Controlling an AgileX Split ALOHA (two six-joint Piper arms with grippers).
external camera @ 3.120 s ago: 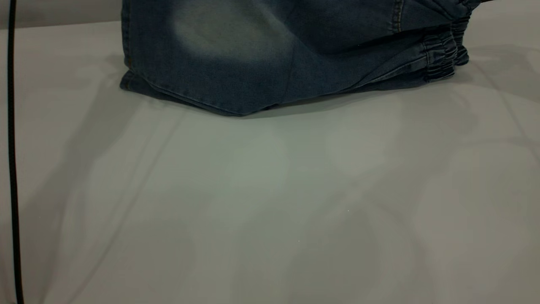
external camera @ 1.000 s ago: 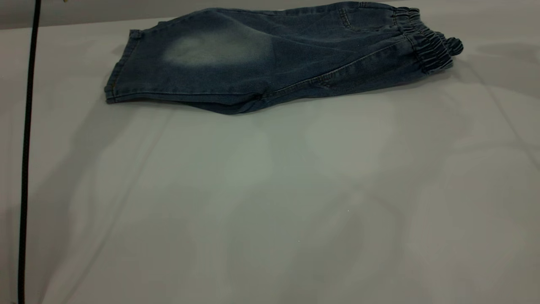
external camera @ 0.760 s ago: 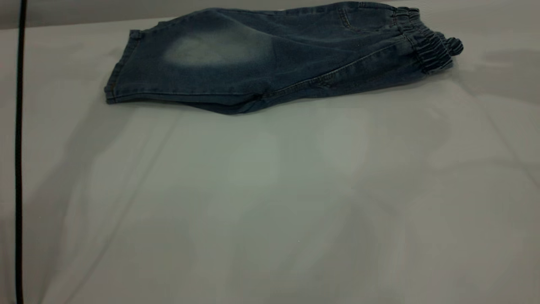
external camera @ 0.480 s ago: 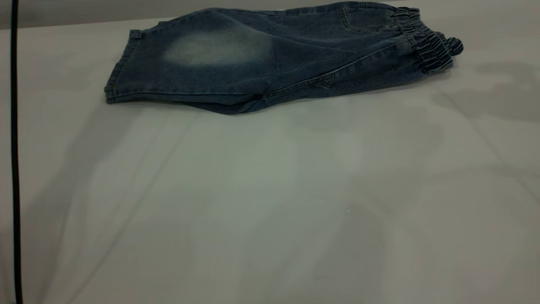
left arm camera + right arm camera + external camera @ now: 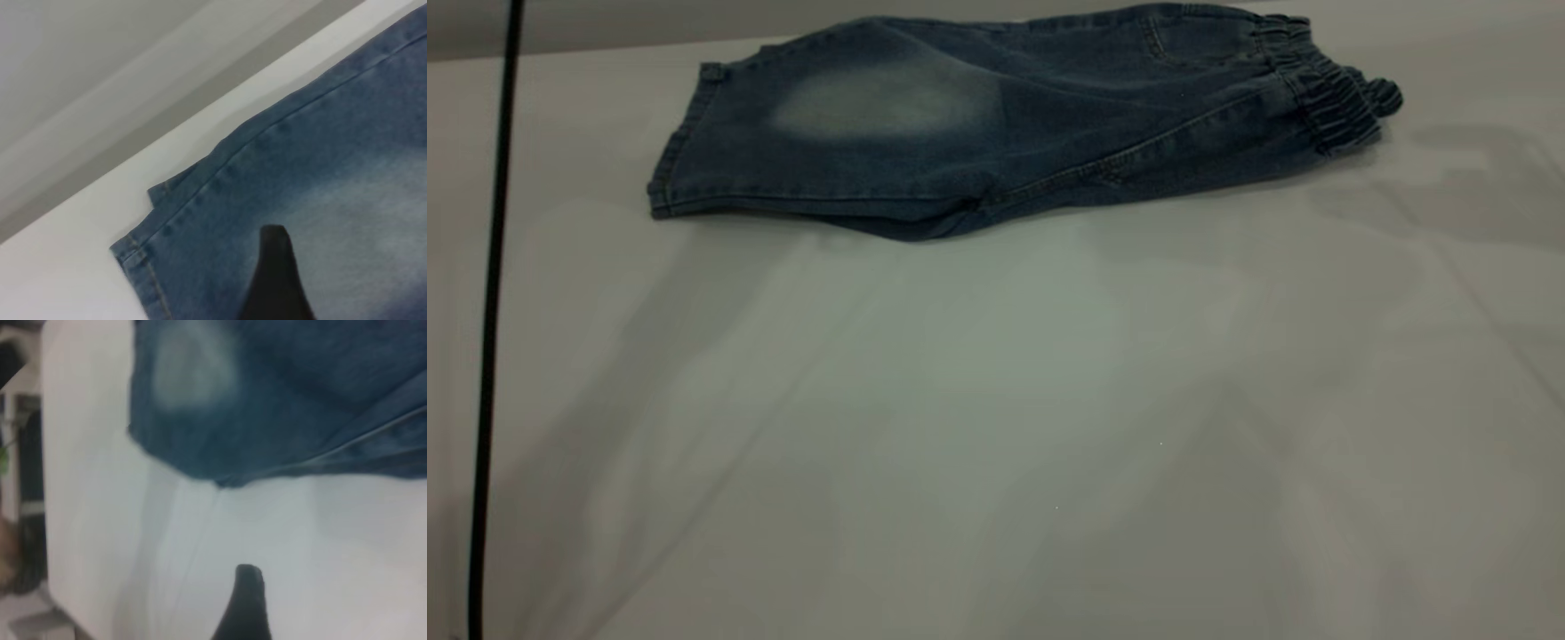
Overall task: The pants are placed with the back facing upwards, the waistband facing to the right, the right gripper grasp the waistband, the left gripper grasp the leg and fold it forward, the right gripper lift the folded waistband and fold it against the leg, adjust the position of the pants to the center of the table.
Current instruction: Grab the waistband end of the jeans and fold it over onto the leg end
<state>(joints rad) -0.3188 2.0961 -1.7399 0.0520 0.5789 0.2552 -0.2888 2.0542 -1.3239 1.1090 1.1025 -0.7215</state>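
The blue denim pants [image 5: 996,116] lie folded flat at the far side of the white table [image 5: 996,427]. Their elastic waistband [image 5: 1334,98] points right and the leg hem [image 5: 671,160] points left. Neither gripper appears in the exterior view. In the left wrist view one dark finger [image 5: 275,273] hovers over the pants [image 5: 333,167] near the leg hem corner [image 5: 143,260], holding nothing. In the right wrist view one dark finger [image 5: 245,600] hangs over bare table [image 5: 300,540], apart from the pants [image 5: 280,400]. Each gripper's second finger is out of frame.
A thin black cable [image 5: 489,311] hangs down at the left side of the exterior view. The far table edge [image 5: 200,133] runs close behind the leg hem. Arm shadows fall across the white surface in front of the pants.
Three seconds ago the pants hung raised and draped; they now lie flat and have not moved for the last second. The black cable swings sideways and the shadows shift.
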